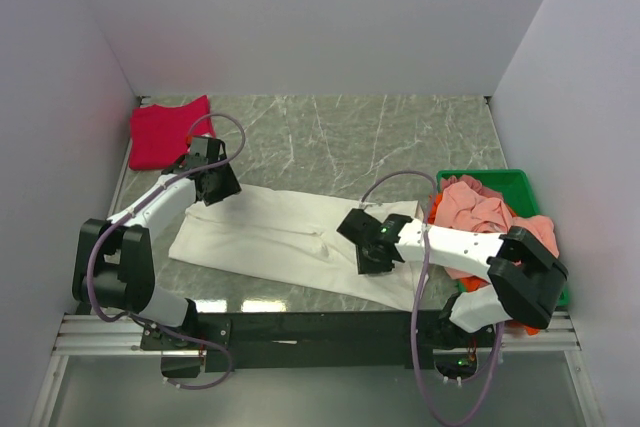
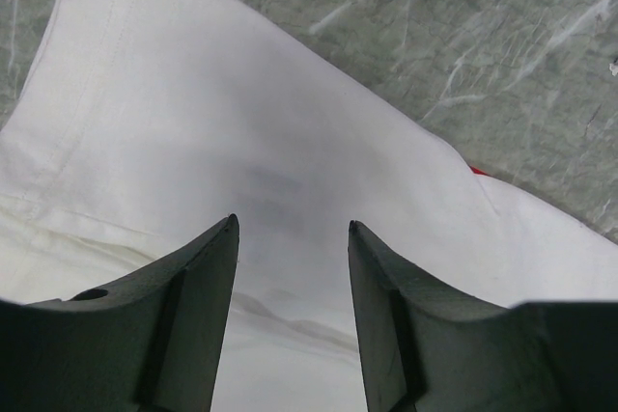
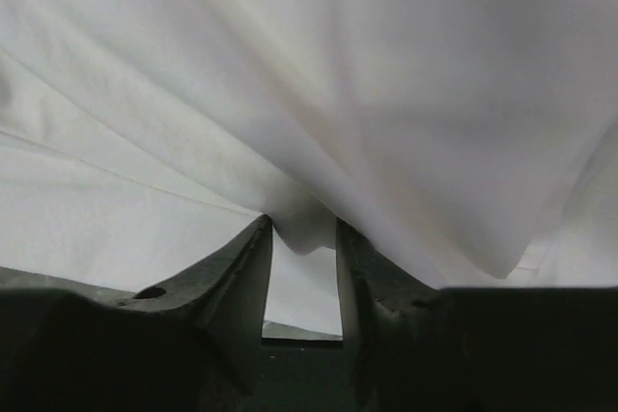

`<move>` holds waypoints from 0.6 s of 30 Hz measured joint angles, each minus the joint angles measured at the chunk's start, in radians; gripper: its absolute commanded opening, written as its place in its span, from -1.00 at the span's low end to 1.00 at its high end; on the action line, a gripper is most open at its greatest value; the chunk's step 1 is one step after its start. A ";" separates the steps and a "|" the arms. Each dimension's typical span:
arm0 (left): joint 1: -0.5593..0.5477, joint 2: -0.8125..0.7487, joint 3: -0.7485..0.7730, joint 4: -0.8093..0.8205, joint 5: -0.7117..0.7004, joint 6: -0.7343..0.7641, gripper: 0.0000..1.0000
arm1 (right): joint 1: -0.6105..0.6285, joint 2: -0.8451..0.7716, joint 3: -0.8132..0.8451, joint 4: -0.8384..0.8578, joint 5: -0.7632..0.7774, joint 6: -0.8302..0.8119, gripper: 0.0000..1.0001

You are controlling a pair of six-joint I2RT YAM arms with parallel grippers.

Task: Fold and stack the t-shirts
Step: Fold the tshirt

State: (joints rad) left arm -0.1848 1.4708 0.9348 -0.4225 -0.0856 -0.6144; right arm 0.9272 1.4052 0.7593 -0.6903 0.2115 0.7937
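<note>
two robot arms work a white t-shirt (image 1: 280, 237) spread lengthwise across the middle of a grey marble table (image 1: 350, 137), seen from the top camera. the shirt lies as a long band from near the left arm towards the right arm, creased down its middle.

the left gripper (image 1: 220, 187) hangs over the shirt's far left end. in its wrist view the left gripper (image 2: 293, 224) has its two dark fingers (image 2: 193, 277) well apart with nothing between them, only the smooth white t-shirt (image 2: 241, 123) and bare table (image 2: 463, 26) beyond. a red sliver (image 2: 476, 170) shows at the cloth's edge; what it is cannot be told.

the right gripper (image 1: 365, 245) sits on the shirt's right part. in its wrist view the right gripper (image 3: 304, 229) has its fingers (image 3: 241, 277) drawn close, a small ridge of the white t-shirt (image 3: 386, 94) nipped between the tips, and the cloth rises in soft folds that fill the frame.

a crimson t-shirt (image 1: 165, 135) lies folded in the far left corner, well apart from the white one. at the right edge a green bin (image 1: 500, 177) holds a crumpled salmon-pink t-shirt (image 1: 480, 209), with an orange t-shirt (image 1: 437, 219) showing at its side.
</note>
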 measured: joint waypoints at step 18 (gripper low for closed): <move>0.000 0.019 0.000 0.000 0.002 0.001 0.10 | -0.171 -0.187 0.079 -0.032 -0.262 -0.073 -0.98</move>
State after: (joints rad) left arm -0.1848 1.4895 0.9348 -0.4225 -0.0837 -0.6132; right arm 0.7567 1.2186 0.8379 -0.7223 -0.0502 0.7204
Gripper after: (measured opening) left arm 0.549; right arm 0.020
